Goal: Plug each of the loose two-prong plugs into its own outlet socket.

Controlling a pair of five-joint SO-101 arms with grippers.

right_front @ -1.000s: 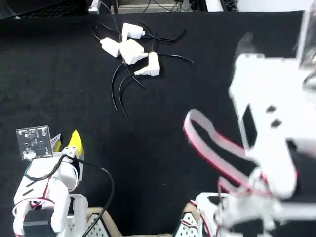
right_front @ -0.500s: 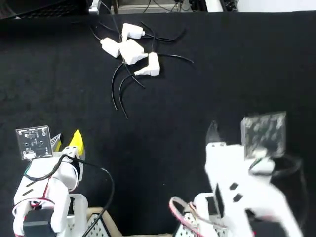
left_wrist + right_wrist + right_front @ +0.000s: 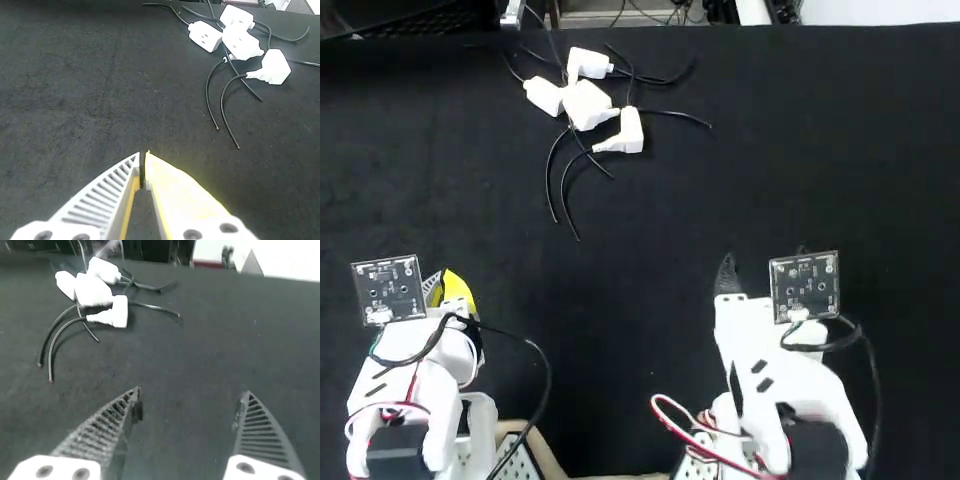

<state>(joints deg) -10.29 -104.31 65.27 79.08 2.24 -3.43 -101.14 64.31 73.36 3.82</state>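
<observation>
- Black counter [image 3: 800, 150] carries the white plugs [image 3: 588, 102], heaped together among loose black cords [image 3: 558, 190] at its far side
- Left hand [image 3: 143, 167], fingers together, at the near edge, well apart from them
- Right hand [image 3: 187, 407], fingers apart, beside it

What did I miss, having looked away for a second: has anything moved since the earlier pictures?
The right arm came down from high over the table's right side and folded back to the near edge, with the right tool open and empty. The left tool closed. Nothing was taken hold of. The white plugs and sockets and their black cords stayed put at the far side.
</observation>
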